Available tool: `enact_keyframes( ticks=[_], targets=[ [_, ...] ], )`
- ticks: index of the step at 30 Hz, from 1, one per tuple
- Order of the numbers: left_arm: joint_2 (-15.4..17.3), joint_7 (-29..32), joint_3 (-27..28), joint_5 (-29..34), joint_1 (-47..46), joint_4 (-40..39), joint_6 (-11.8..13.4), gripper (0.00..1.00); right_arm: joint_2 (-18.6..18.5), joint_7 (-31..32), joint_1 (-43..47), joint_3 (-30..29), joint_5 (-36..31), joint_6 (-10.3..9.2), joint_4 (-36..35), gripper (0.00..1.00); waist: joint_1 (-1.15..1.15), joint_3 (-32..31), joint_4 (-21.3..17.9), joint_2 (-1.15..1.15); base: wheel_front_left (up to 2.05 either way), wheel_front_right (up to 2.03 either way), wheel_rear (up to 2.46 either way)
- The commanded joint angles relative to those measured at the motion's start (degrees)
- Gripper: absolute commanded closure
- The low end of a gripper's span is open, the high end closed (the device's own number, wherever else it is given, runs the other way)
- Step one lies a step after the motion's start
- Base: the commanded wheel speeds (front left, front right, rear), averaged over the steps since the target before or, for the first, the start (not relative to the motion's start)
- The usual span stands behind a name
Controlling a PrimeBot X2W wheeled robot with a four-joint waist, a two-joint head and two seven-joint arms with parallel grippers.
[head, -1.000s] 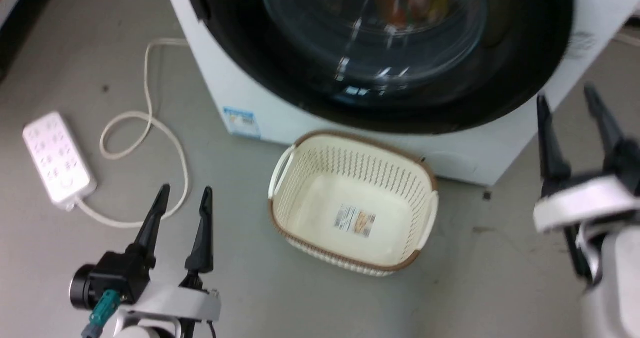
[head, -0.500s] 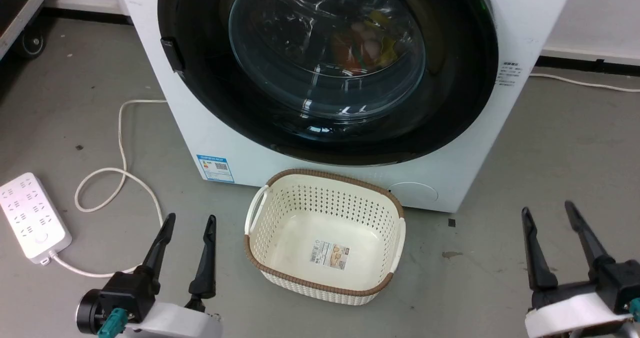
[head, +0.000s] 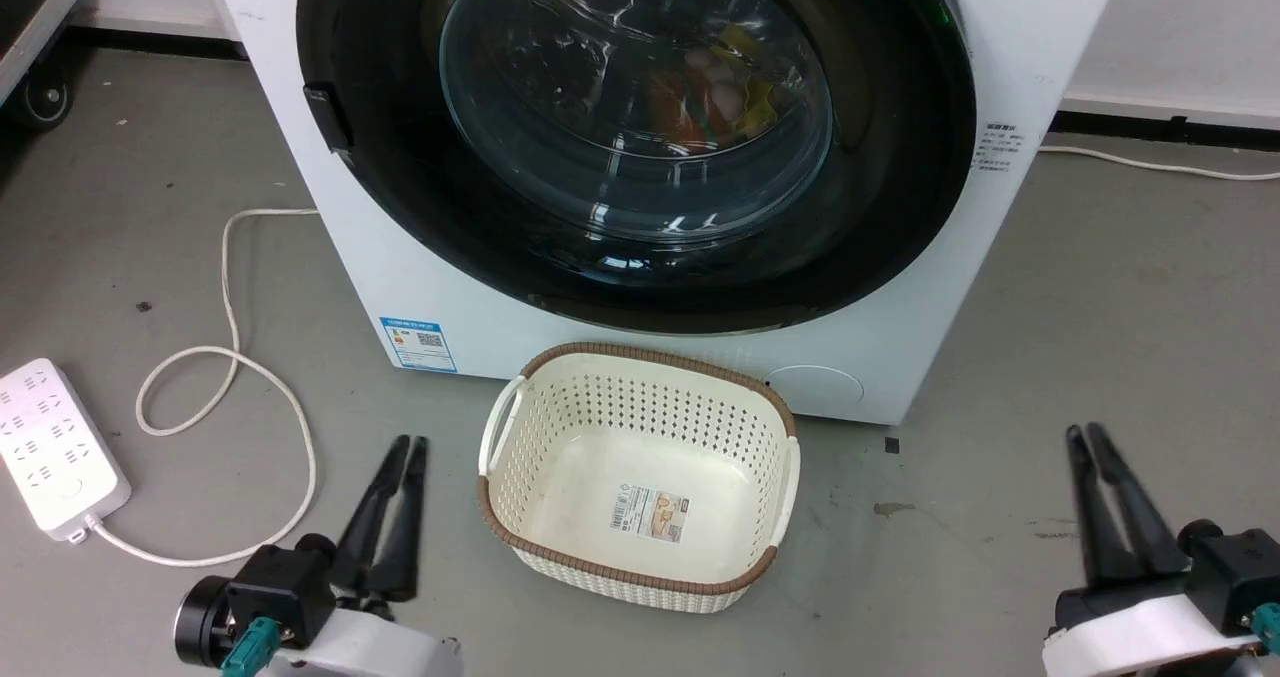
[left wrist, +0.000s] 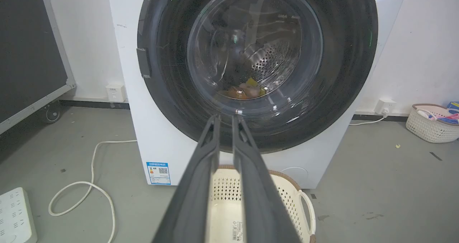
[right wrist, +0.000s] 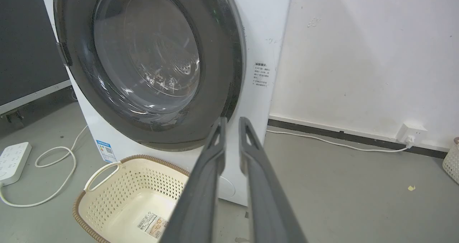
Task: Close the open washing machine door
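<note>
Both grippers are drawing their fingers together since the earlier frame: left gripper (head: 408, 444) at lower left, right gripper (head: 1084, 432) at lower right, each holding nothing. Door (head: 900, 207) is lying flush against the machine (head: 430, 277), upper centre, so closing is looking done; next is only confirming the latch. Door's top is running off-frame, and the latch is staying hidden.

Black-fingered tools (head: 410, 444) (head: 1084, 433), white wrist cuffs (head: 385, 652), teal plugs (head: 244, 648)
</note>
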Motion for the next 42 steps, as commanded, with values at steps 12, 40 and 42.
enact_keyframes(
  ticks=[12,40,42],
  targets=[
    [-0.4,1.4,0.5,1.1,0.1,-0.4,0.7,1.0,0.0,1.5,0.0,0.7,0.1,0.01,-0.4,1.0,0.0,-0.4,-0.2,0.0,0.0,0.0,0.0],
    [-1.4,4.7,1.5,3.5,0.3,-1.3,2.3,1.0,0.1,4.8,0.2,2.5,0.2,-0.01,-1.2,1.0,0.0,-1.3,-0.5,0.0,0.0,0.0,0.0],
    [-1.6,5.2,1.6,3.8,0.3,-1.4,2.6,1.0,0.1,5.2,0.2,2.7,0.2,-0.01,-1.3,1.0,0.0,-1.4,-0.6,0.0,0.0,0.0,0.0]
  ],
)
